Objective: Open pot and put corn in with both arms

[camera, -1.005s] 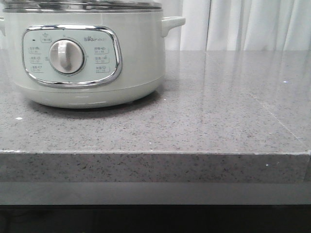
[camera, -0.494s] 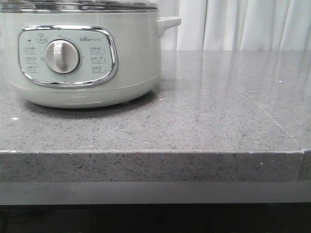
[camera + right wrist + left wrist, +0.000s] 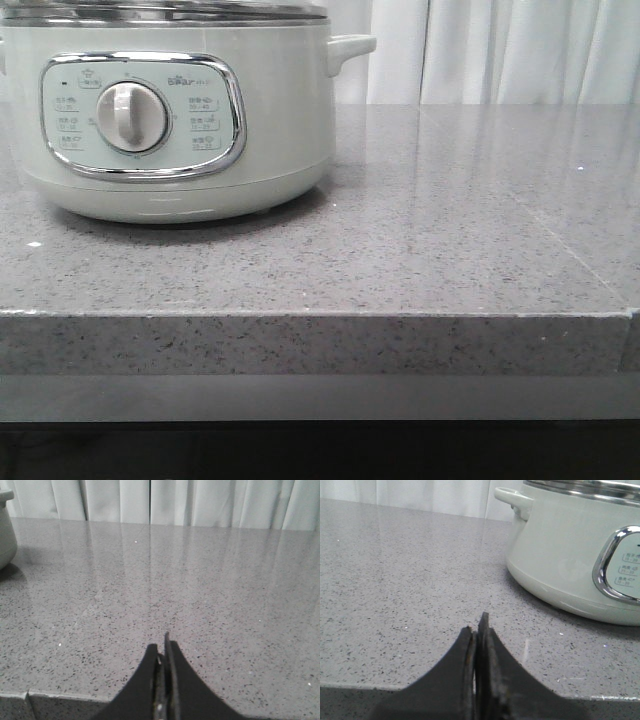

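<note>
Currently the electric cooker pot point(image 3: 170, 110) sits on the grey speckled counter point(image 3: 430, 250), toward the robot's left, control dial point(image 3: 127, 116) facing the camera. A steel rim band point(image 3: 165, 12) runs round the top, cut off by the frame edge; can't tell whether a lid is on, since the top is out of frame. Corn: no cob on the counter portions visible, and the pot interior can't be seen.

L gripper point(image 3: 477, 625): jaws pressed together, nothing between them, low over the near counter edge, pot off to one side. R gripper point(image 3: 163, 647): jaws likewise closed tight, empty, over bare counter well apart from the pot.

Progress, judged: scene fits either lid on w/ corn yet to go in, or corn inside and lid replaced. Pics don't settle which.
</note>
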